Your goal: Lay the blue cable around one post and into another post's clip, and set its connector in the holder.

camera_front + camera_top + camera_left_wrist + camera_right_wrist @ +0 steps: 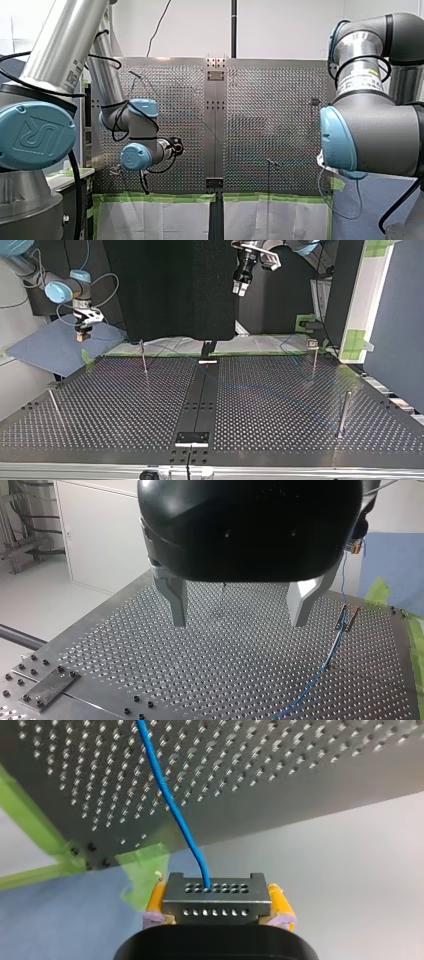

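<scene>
My right gripper (pixel 82 334) hangs just off the worktop's (pixel 280 405) far corner at the top view's left. Its yellow-padded fingers (pixel 156 902) are clamped on the grey connector (pixel 216 906). The blue cable (pixel 172 805) runs from the connector onto the worktop and passes close by a thin post (pixel 344 618) near that corner; I cannot tell whether it wraps the post. My left gripper (pixel 239 620) hovers high near the middle of the far edge, fingers spread wide and holding nothing. I judge the routing well under way. Next, the connector needs carrying in over the worktop.
</scene>
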Robot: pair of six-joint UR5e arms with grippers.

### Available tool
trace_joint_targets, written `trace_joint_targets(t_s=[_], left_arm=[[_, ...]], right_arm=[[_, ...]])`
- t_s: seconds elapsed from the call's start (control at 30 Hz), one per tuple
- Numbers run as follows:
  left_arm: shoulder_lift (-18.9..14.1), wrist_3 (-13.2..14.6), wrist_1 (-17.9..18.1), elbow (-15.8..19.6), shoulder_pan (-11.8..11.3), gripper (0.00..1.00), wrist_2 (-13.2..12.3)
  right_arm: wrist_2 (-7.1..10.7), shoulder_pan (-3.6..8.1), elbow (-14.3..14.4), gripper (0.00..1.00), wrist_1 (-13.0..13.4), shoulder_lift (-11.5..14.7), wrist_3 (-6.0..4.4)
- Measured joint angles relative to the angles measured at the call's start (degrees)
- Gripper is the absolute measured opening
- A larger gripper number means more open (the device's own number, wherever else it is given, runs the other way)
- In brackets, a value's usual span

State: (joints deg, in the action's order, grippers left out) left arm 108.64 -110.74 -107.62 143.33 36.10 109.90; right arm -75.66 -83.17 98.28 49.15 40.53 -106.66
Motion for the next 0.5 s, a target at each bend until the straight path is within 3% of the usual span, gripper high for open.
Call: trace_joint_targets(t_s=[0.3, 0.5], left_arm=[[0.0, -0.3, 0.2, 0.0, 0.0, 1.0, 0.0], [0.0, -0.6, 0.4, 0.0, 0.0, 1.0, -0.1]], right_arm=[[-0.27, -4.85, 0.0, 0.0, -2.1, 5.1, -0.26], [-0.33, -7.69, -0.1, 0.0, -4.1, 8.0, -1.27]])
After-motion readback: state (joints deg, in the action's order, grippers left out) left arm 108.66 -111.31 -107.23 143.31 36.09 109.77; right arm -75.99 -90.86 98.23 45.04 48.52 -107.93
